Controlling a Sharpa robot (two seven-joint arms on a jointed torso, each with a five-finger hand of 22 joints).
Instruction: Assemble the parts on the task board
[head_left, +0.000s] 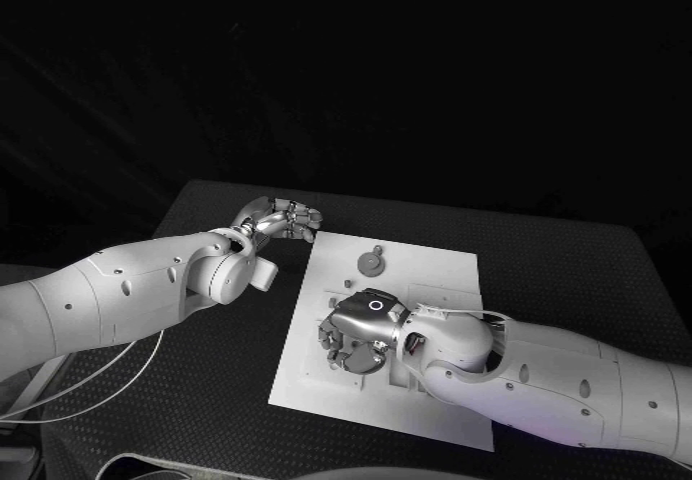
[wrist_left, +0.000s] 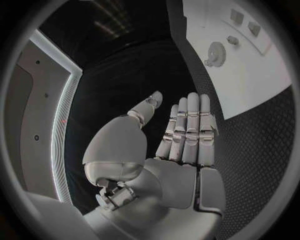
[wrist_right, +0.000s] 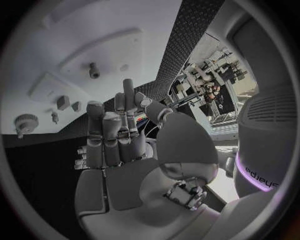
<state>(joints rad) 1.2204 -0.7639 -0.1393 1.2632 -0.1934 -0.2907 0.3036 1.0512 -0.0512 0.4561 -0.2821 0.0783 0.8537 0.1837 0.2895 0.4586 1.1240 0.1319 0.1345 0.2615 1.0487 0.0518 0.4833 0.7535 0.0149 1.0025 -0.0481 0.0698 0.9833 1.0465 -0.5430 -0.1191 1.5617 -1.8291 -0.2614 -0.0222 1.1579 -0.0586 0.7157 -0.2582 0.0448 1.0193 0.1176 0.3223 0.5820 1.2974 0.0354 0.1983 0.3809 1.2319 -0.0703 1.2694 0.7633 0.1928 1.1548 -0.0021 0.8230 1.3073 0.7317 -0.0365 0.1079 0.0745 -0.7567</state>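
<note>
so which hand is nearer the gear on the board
Right. The right hand is over the task board, just below the gear; the left hand sits off the board's far-left corner.

From my seat, the worktop (head_left: 577, 260) is a black slab with a fine dotted weave, its corners rounded, and beyond its far edge I see only darkness with faint diagonal streaks. Through the left wrist camera I make out a pale wall panel (wrist_left: 37, 115) edged by a bright light strip (wrist_left: 60, 135). The right wrist camera catches a lit, cluttered area of equipment (wrist_right: 209, 80) past the worktop.
</note>
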